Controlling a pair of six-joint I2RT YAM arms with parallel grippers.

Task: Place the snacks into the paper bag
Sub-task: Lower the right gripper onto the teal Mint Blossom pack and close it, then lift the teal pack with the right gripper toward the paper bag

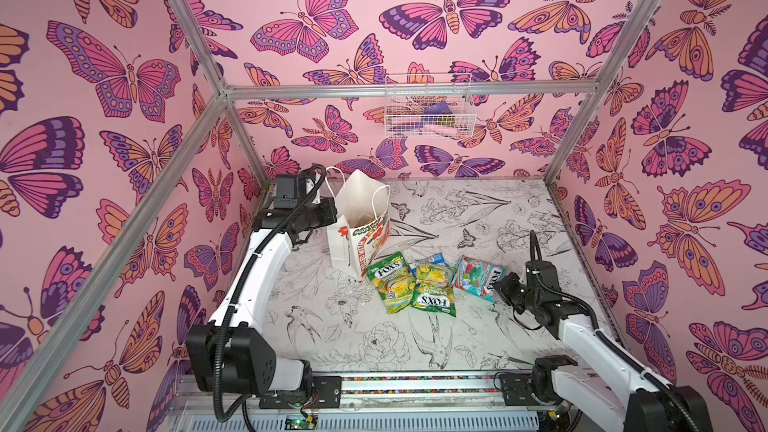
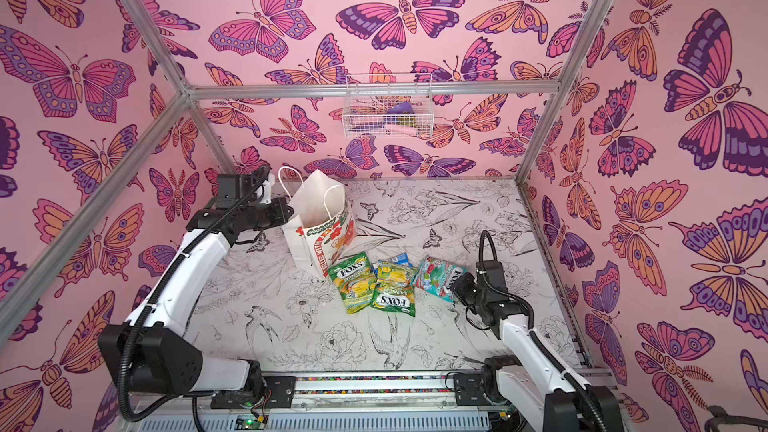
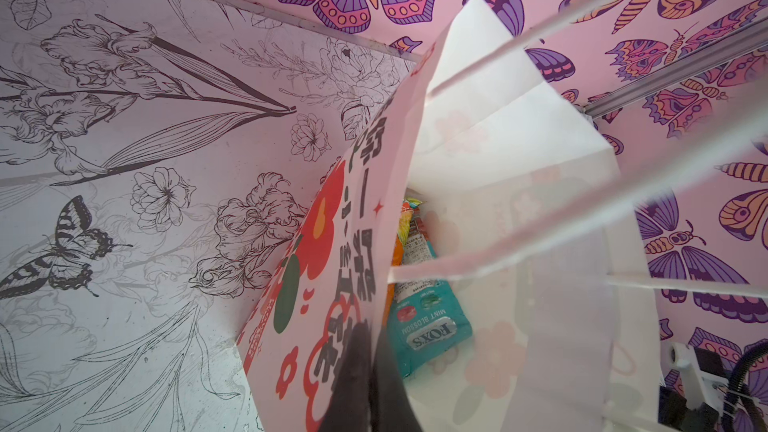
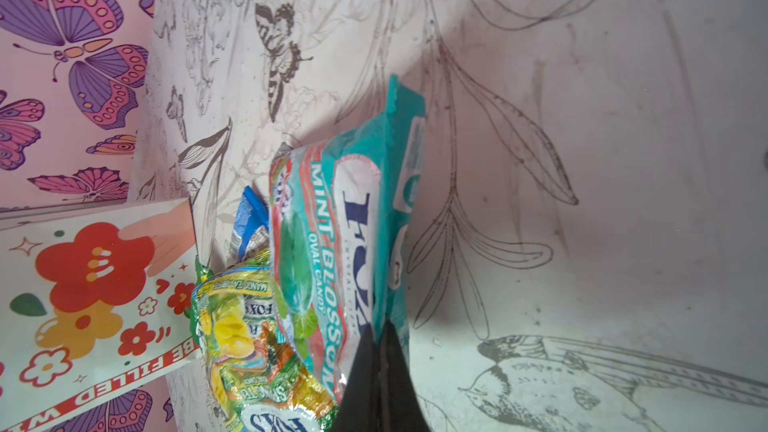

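**Worktop** [image 1: 457,209]: white, printed with line-drawn flowers and birds. It carries the paper bag and the loose snacks.

**Paper bag** [image 1: 357,218] [image 2: 316,218]: stands upright with its mouth open. The left wrist view looks down into the paper bag [image 3: 498,160]. Contents:
- The bagged teal packet [image 3: 428,326], marked "FOX'S MINT BLOSSOM", lies at the bottom.
- The orange packet [image 3: 409,222] lies beside it, against the printed side wall.

**Wire basket** [image 1: 428,110]: hangs on the back wall, well apart from the paper bag, behind and above it. It holds purple and pink items too small to identify.

**Loose snacks**, on the worktop in front of the paper bag:
- The near green-yellow packet [image 1: 386,282] lies just beside the bag's base.
- The far green-yellow packet [image 1: 434,290] touches the near one on the side away from the bag.
- The held teal packet [image 1: 478,278] [image 4: 332,243] lies beyond both.
- The blue-white packet [image 1: 432,260] lies partly under the far green-yellow packet.

**Left pincer** [image 3: 370,367]: clamped on the paper bag's printed side wall at the rim.

**Right pincer** [image 4: 380,347]: clamped on one edge of the held teal packet. Whether that packet is clear of the worktop cannot be determined.
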